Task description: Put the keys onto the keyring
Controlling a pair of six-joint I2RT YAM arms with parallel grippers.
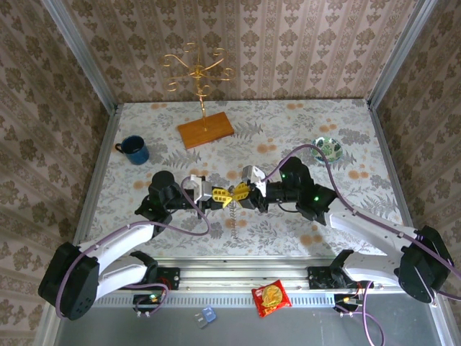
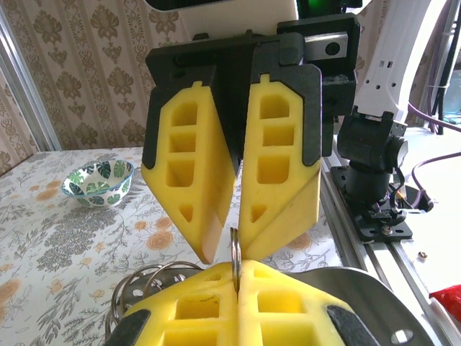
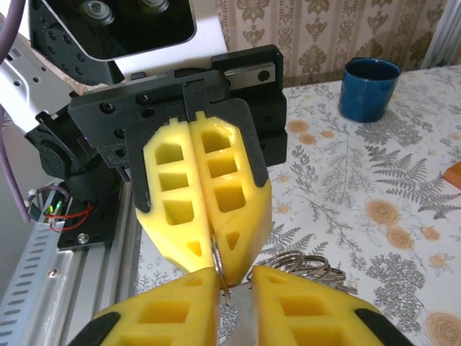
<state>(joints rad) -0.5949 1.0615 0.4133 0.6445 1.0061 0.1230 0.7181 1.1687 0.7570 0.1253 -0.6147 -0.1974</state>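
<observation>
Keyring (image 2: 235, 251) in left pincer (image 2: 236, 280); mug (image 3: 369, 88), bowl (image 2: 99, 183) well apart.

I can read no word, number or brand here. The red snack packet (image 1: 271, 298) at the bottom centre of the top view has a printed design, but its lettering is too small for me to make out.
</observation>
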